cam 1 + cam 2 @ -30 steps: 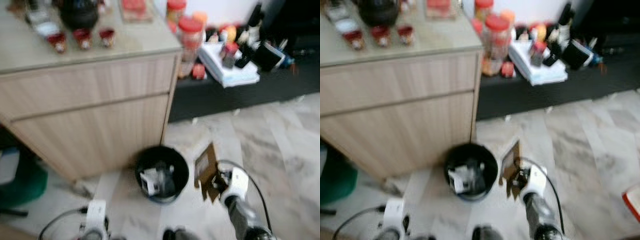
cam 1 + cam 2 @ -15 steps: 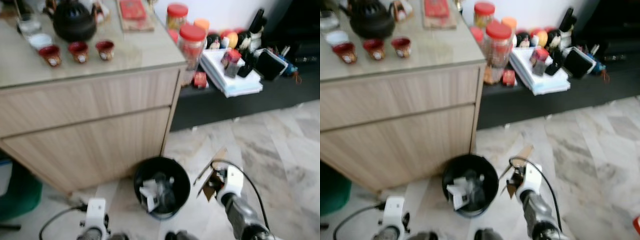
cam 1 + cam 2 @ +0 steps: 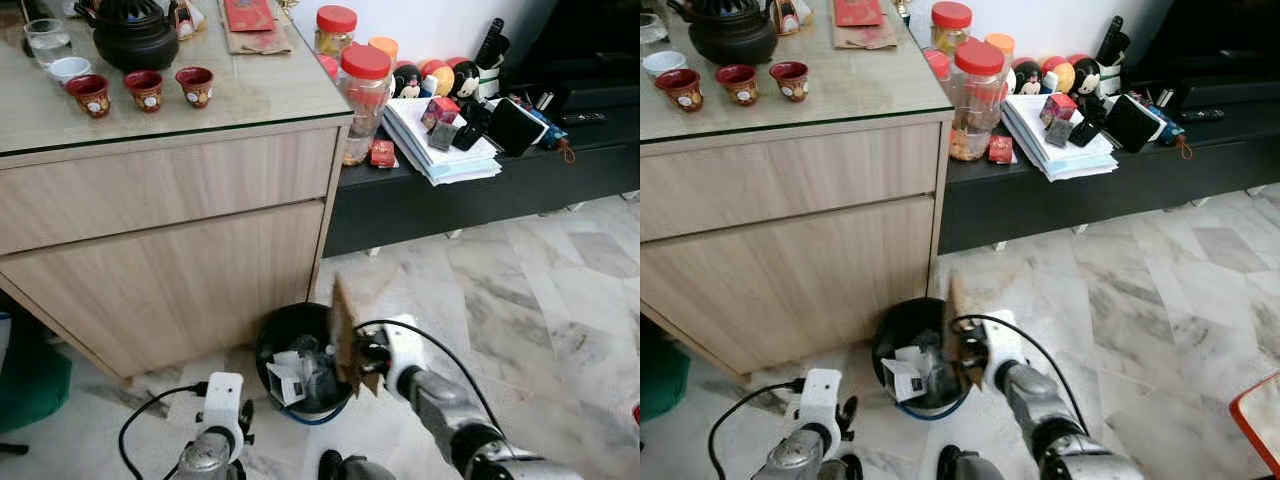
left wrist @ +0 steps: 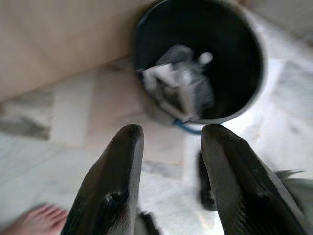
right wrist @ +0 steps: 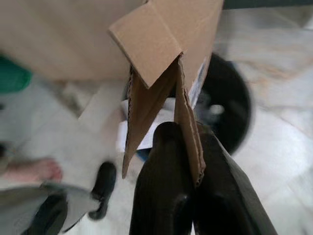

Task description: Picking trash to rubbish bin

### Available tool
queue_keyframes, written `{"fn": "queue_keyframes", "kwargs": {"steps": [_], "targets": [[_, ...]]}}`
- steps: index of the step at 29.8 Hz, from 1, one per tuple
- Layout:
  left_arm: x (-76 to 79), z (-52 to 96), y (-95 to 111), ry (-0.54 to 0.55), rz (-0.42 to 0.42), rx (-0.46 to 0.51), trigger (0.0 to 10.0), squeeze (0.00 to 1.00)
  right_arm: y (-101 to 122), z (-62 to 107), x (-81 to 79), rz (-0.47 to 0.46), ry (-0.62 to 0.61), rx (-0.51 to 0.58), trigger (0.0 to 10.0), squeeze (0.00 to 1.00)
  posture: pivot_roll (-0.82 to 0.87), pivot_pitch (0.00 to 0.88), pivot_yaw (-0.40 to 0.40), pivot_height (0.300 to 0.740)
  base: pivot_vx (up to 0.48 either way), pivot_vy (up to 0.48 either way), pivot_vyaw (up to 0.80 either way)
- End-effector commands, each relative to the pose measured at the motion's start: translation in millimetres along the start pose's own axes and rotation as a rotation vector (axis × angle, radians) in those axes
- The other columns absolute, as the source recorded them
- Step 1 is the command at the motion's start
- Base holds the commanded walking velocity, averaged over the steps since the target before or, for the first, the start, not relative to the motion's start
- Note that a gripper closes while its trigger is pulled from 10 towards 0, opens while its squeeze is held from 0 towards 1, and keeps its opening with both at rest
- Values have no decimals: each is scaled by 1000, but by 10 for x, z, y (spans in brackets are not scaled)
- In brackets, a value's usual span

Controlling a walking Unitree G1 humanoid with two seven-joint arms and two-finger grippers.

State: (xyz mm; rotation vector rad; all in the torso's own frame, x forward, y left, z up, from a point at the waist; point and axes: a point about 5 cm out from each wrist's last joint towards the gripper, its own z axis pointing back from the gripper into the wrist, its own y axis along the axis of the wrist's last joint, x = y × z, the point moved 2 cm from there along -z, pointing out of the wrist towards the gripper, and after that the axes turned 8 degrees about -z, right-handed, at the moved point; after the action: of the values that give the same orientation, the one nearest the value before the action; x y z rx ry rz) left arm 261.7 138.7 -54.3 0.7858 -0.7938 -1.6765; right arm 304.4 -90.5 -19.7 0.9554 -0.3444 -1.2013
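Compared with a moment ago, the right gripper (image 3: 362, 352), closed tight on the cardboard piece (image 3: 345, 330), has swung it from 3 o'clock of the bin (image 3: 285, 330) onto its rim, so release seems near; the left gripper (image 4: 168, 147) hangs open, empty.

Corrugated brown cardboard piece (image 5: 161, 58), matt; black plastic bin (image 3: 290, 340); polished marble floor (image 3: 520, 290); wood-grain cabinet (image 3: 170, 240).

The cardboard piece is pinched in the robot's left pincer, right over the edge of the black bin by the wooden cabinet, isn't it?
Not quite: the right pincer grips the cardboard piece, not the left. The right wrist view shows its fingers closed on the card. The rest holds: it hangs over the edge of the black bin by the wooden cabinet.
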Motion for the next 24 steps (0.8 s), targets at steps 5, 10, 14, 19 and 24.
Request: {"fn": "queue_keyframes", "kwargs": {"steps": [5,10,14,19,24], "targets": [[161,-26,94,-90,12,37,10000,0,-28,-56,-172,93,45,-42,10000,0,63,248,-158,740,0,0,0],[228,-31,122,-135,16,48,10000,0,-30,-78,-225,120,41,-50,10000,0,61,252,-162,740,0,0,0],[305,-31,139,-178,21,55,10000,0,-2,-91,-232,137,12,-41,10000,0,62,255,-168,740,0,0,0],[333,-30,153,-187,38,64,10000,0,45,-100,-220,140,-17,-30,10000,0,61,256,-172,740,0,0,0],[350,-31,167,-198,48,71,10000,0,50,-109,-246,157,-10,-35,10000,0,58,261,-178,740,0,0,0]]}}
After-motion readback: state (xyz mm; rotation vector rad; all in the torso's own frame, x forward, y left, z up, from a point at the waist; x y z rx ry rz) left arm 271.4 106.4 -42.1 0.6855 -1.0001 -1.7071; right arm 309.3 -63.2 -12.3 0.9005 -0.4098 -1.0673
